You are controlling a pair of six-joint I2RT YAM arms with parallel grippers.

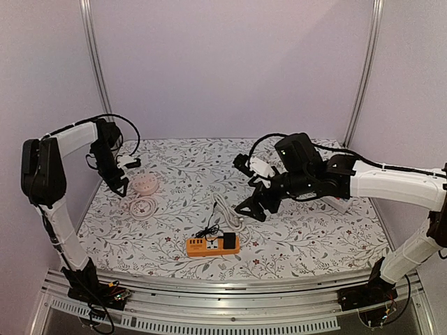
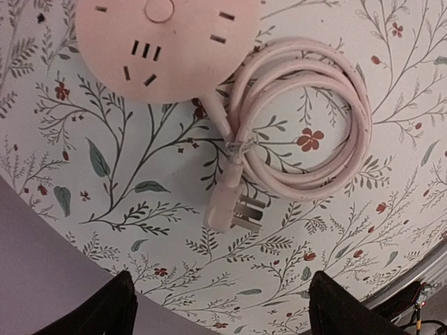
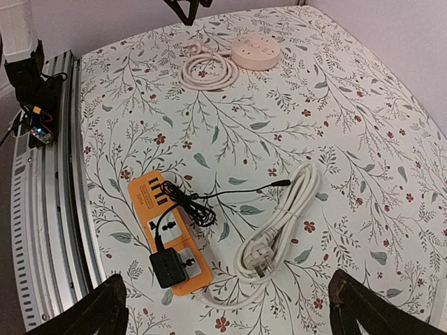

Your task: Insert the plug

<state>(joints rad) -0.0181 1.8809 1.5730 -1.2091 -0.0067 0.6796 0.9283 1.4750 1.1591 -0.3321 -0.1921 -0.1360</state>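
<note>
An orange power strip (image 3: 148,197) lies near the table's front edge, also seen in the top view (image 1: 202,245). A black adapter (image 3: 167,269) sits on its end socket, its thin black cord bunched on the strip. A white coiled cable (image 3: 290,202) with a white plug (image 3: 257,259) lies beside it. My right gripper (image 3: 230,314) hovers above these, open and empty. A round pink socket (image 2: 164,45) with a coiled pink cord (image 2: 300,132) and pink plug (image 2: 230,206) lies under my left gripper (image 2: 220,314), which is open and empty.
The floral tablecloth (image 1: 174,167) ends at a metal rail (image 1: 230,289) at the front. A white block (image 1: 339,204) shows partly under the right arm. Purple walls and upright metal posts (image 1: 94,63) enclose the table.
</note>
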